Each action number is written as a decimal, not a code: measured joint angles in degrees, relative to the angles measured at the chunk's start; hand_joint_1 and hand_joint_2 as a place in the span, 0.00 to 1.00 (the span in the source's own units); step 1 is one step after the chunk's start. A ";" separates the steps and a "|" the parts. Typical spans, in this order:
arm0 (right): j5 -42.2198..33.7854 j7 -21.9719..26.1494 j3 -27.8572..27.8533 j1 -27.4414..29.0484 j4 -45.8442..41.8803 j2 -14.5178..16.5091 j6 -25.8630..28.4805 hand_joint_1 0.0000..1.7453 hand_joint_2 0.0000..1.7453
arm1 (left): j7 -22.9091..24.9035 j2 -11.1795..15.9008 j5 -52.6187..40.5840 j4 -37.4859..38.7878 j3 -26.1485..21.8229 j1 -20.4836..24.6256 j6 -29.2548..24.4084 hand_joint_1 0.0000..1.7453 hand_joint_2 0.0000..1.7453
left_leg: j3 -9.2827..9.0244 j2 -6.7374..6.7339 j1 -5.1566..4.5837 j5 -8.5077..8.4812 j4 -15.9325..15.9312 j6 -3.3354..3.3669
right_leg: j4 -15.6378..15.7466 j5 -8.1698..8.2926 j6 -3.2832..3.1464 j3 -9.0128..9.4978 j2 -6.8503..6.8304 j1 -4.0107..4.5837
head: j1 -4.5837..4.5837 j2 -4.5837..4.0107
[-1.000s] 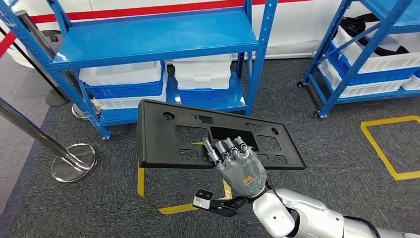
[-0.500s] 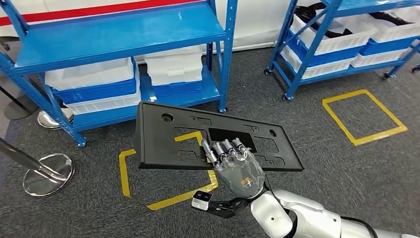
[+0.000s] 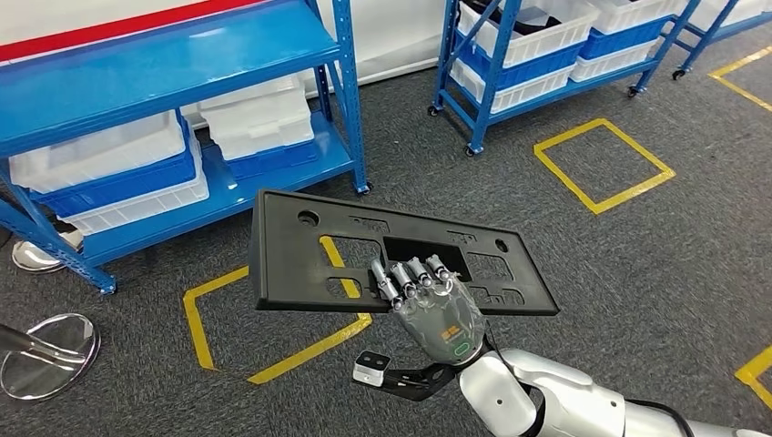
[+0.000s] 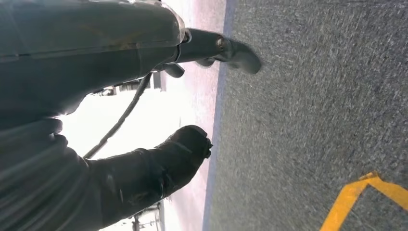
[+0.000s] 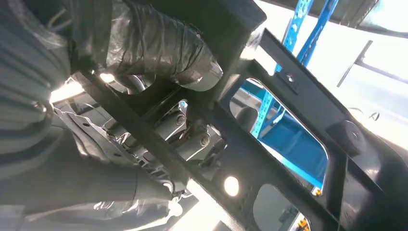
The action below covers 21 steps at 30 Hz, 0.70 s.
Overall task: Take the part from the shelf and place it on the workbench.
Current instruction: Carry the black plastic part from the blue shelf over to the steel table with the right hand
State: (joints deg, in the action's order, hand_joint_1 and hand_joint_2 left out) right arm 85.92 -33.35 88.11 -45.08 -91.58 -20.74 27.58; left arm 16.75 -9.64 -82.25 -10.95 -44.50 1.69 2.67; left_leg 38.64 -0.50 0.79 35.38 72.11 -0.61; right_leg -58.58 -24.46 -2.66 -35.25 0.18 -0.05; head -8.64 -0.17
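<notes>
Head view: right hand point(image 3: 435, 305) grips the black plastic part point(image 3: 309, 259) from underneath/near edge, fingers point(image 3: 405, 276) curled over its top face by the big rectangular cut-out. Part is a long flat panel w/ several cut-outs and round holes, held roughly level above grey carpet point(image 3: 637, 264), clear of the shelf, not resting on anything. Silver right arm point(image 3: 546, 401) comes in from lower right; small wrist camera point(image 3: 370, 368) sticks out below the hand.

Blue shelf point(image 3: 164, 64) at upper left: top board bare as far as visible; lower level holds stacked bins, white and blue point(image 3: 109, 168) on the left, white over blue point(image 3: 259, 114) on the right. Contents can't be made out. Second blue rack on wheels point(image 3: 473, 91) at top centre-right, w/ white and blue bins point(image 3: 537, 36); one top bin has something dark inside, can't tell what. Yellow tape squares on the floor: one point(image 3: 604, 166) right of centre, one point(image 3: 264, 328) partly under the part. Chrome post base point(image 3: 41, 355) at lower left.

Left wrist view: left hand point(image 4: 144, 168) seen as dark blurred shapes over grey carpet w/ a yellow tape corner point(image 4: 356, 197); nothing seen in it, but open or closed can't be told.

Right wrist view: underside of the part, ribs and cut-outs, w/ the thick grey thumb point(image 5: 163, 48) pressed against it; blue shelf frame shows through an opening.
</notes>
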 joint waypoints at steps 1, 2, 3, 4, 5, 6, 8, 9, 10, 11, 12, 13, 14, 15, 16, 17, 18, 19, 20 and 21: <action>0.00 0.00 0.02 0.08 0.09 0.08 0.00 1.00 1.00 | -0.02 0.00 -0.01 0.00 -0.01 0.04 0.01 0.00 1.00 | 0.09 0.17 -0.02 0.68 2.21 0.04 | -0.15 0.56 0.03 -0.82 0.65 0.07 | 0.01 0.00; 0.00 0.00 0.04 0.15 0.20 0.12 0.01 1.00 1.00 | 0.02 0.00 -0.01 0.00 0.00 0.09 0.01 0.00 1.00 | -0.76 0.24 -0.04 0.08 2.37 0.12 | -0.31 1.11 0.10 -1.64 1.31 0.08 | 0.01 0.00; 0.00 0.00 0.06 0.20 0.29 0.16 0.01 1.00 1.00 | 0.02 0.00 -0.01 0.00 -0.01 0.11 0.04 0.00 1.00 | -2.56 0.41 -0.03 -1.37 0.45 0.24 | -0.48 1.66 0.24 -2.43 2.01 0.05 | 0.00 0.00; 0.00 0.00 0.06 0.22 0.35 0.19 0.02 1.00 1.00 | 0.04 0.00 -0.01 0.00 -0.01 0.10 0.07 0.00 1.00 | -5.13 1.02 -0.01 -2.94 -3.05 0.40 | -0.68 2.23 0.45 -3.20 2.73 -0.03 | 0.00 0.00; 0.00 0.00 0.04 0.22 0.39 0.22 0.02 1.00 1.00 | 0.05 0.01 0.00 0.00 -0.02 0.08 0.09 0.00 1.00 | -7.92 2.16 -0.02 -3.79 -7.28 0.58 | -0.88 2.77 0.74 -3.97 3.43 -0.06 | -0.01 0.00; 0.00 0.00 0.02 0.23 0.43 0.27 0.03 1.00 1.00 | 0.07 0.01 0.00 0.01 -0.03 0.04 0.10 0.00 1.00 | -10.14 3.25 -0.01 -4.05 -10.86 0.72 | -1.03 3.36 1.07 -4.58 4.07 -0.09 | -0.01 0.00; 0.00 0.00 0.00 0.25 0.52 0.40 0.04 1.00 1.00 | 0.08 0.02 0.00 0.01 -0.04 -0.07 0.09 0.00 1.00 | -11.82 4.44 -0.13 -3.75 -14.44 0.89 | -0.94 4.69 1.78 -5.32 5.15 -0.13 | -0.01 0.00; 0.00 0.00 0.02 0.31 0.59 0.45 0.07 1.00 1.00 | 0.08 0.02 0.00 0.01 -0.04 -0.03 0.08 0.00 1.00 | -11.58 4.04 -0.18 -4.06 -14.64 1.01 | -0.72 5.42 2.17 -5.47 5.70 -0.13 | 0.00 0.00; 0.00 0.00 0.04 0.41 0.66 0.47 0.09 1.00 1.00 | 0.08 0.01 0.00 0.01 -0.04 0.04 0.11 0.00 1.00 | -11.13 3.29 -0.14 -4.59 -14.73 1.30 | -0.63 5.71 2.49 -5.67 5.85 -0.19 | 0.00 0.00; 0.00 0.00 0.07 0.50 0.75 0.49 0.15 1.00 1.00 | 0.08 0.01 0.00 0.02 -0.05 0.15 0.14 0.00 1.00 | -10.77 2.57 -0.10 -5.20 -14.82 1.71 | -1.05 4.98 2.78 -6.05 5.26 -0.18 | 0.03 0.00; 0.00 0.00 0.09 0.58 0.86 0.51 0.20 1.00 1.00 | 0.08 0.01 0.00 0.03 -0.05 0.22 0.16 0.00 1.00 | -10.24 1.75 -0.06 -5.90 -14.99 2.27 | -2.45 3.08 3.04 -6.61 4.19 -0.18 | 0.06 0.00; 0.00 0.00 0.11 0.65 0.98 0.56 0.24 1.00 1.00 | 0.08 0.01 0.00 0.04 -0.07 0.20 0.19 0.00 1.00 | -9.58 0.93 -0.08 -6.60 -15.08 2.74 | -4.90 0.14 3.25 -7.32 2.77 -0.30 | 0.08 0.00; 0.00 0.00 0.13 0.68 1.11 0.63 0.26 1.00 1.00 | 0.07 0.03 0.00 0.04 -0.08 0.15 0.19 0.00 1.00 | -8.86 0.27 -0.27 -7.24 -15.07 3.04 | -8.28 -3.09 3.52 -8.07 1.51 -0.41 | 0.11 0.00; 0.00 0.00 0.13 0.73 1.25 0.71 0.26 1.00 1.00 | 0.05 0.04 -0.01 0.04 -0.09 0.08 0.19 0.00 1.00 | -8.00 -0.57 -0.44 -7.87 -15.01 3.24 | -12.05 -5.48 3.78 -8.66 0.82 -0.62 | 0.10 0.00; 0.00 0.00 0.15 0.81 1.39 0.76 0.26 1.00 1.00 | 0.03 0.05 -0.01 0.04 -0.10 0.01 0.19 0.00 1.00 | -7.12 -1.35 -0.57 -8.46 -14.92 3.22 | -15.26 -6.52 4.00 -8.91 0.43 -0.83 | 0.10 0.01; 0.00 0.00 0.18 0.89 1.53 0.78 0.25 1.00 1.00 | -0.05 0.07 -0.01 0.04 -0.11 -0.02 0.19 0.00 1.00 | -6.13 -2.17 -0.68 -9.05 -14.77 3.17 | -17.22 -6.07 4.18 -8.49 0.17 -1.02 | 0.10 0.01; 0.00 0.00 0.20 0.97 1.68 0.79 0.23 1.00 1.00 | -0.16 0.08 -0.01 0.04 -0.13 -0.02 0.18 0.00 1.00 | -5.12 -2.95 -0.76 -9.60 -14.56 3.09 | -17.36 -4.66 4.28 -7.21 -0.08 -1.15 | 0.10 0.01; 0.00 0.00 0.22 1.01 1.80 0.79 0.21 1.00 1.00 | -0.28 0.09 0.00 0.04 -0.14 0.01 0.18 0.00 1.00 | -4.18 -3.61 -0.81 -10.10 -14.31 2.96 | -15.48 -3.27 4.28 -4.86 -0.55 -1.22 | 0.10 0.01; 0.00 0.00 0.20 1.02 1.90 0.79 0.20 1.00 1.00 | -0.41 0.09 0.00 0.04 -0.15 0.08 0.16 0.00 1.00 | -3.40 -4.19 -0.86 -10.52 -14.06 2.80 | -11.85 -2.92 4.13 -1.42 -1.74 -1.16 | 0.10 0.00; 0.00 0.00 0.12 1.00 1.96 0.82 0.20 1.00 1.00 | -0.59 0.08 0.00 0.03 -0.17 0.10 0.16 0.00 1.00 | -2.92 -4.67 -0.90 -10.81 -13.82 2.59 | -7.28 -3.69 3.87 2.16 -3.06 -0.86 | 0.09 0.00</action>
State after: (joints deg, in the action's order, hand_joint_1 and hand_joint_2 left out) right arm 85.92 -33.35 88.23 -44.07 -89.62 -19.92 27.78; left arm 16.16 -9.56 -82.25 -10.92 -44.67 1.80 2.83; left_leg 35.72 -5.17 -0.10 24.57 58.29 1.97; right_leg -65.86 -28.15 1.21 -33.08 -2.88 -0.91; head -8.55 -0.17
